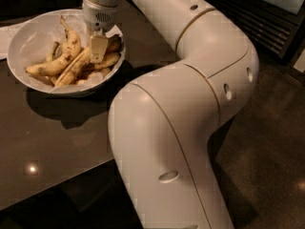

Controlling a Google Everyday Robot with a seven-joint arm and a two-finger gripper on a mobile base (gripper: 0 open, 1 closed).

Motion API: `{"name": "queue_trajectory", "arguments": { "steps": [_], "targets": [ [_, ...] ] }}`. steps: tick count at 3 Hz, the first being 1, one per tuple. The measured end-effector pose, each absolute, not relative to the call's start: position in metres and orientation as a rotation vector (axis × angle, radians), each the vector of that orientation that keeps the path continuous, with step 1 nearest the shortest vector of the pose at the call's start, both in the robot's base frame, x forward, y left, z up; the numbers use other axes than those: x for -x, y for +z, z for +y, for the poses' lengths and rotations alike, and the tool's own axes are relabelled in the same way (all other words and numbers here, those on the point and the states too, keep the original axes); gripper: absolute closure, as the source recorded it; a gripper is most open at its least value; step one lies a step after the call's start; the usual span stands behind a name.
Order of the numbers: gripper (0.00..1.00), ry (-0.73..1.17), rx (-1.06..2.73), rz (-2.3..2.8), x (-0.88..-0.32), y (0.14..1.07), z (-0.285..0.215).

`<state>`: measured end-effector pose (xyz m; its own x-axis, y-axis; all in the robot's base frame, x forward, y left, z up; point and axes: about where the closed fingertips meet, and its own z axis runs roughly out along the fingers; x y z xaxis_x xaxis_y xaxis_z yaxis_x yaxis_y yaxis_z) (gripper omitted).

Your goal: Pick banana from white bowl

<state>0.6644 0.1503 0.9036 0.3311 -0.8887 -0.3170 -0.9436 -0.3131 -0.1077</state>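
Note:
The white bowl [28,37] stands at the far left of the dark table and holds several bananas. A fairly straight pale-yellow banana [71,69] lies slantwise in the middle of the bowl, its upper end pointing right. A longer curved brown-spotted banana [59,56] lies to its left. My gripper [97,56] reaches down from the arm into the right side of the bowl. It is at the upper end of the straight banana, with smaller bananas [108,60] behind it.
My big white arm [190,104] bends across the right and middle of the view. The dark glossy table [52,137] runs to a front edge at lower left. A white paper [5,37] lies at the far left edge. Dark floor is at right.

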Motion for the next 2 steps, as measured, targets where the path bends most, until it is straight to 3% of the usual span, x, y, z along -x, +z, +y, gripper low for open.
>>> {"name": "queue_trajectory", "arguments": {
  "steps": [1, 2],
  "targets": [
    [1.0, 0.288, 2.326, 1.648, -0.6646, 0.9035, 0.1506],
    [1.0, 0.254, 2.304, 1.651, -0.6663, 0.9079, 0.1541]
  ]
}}
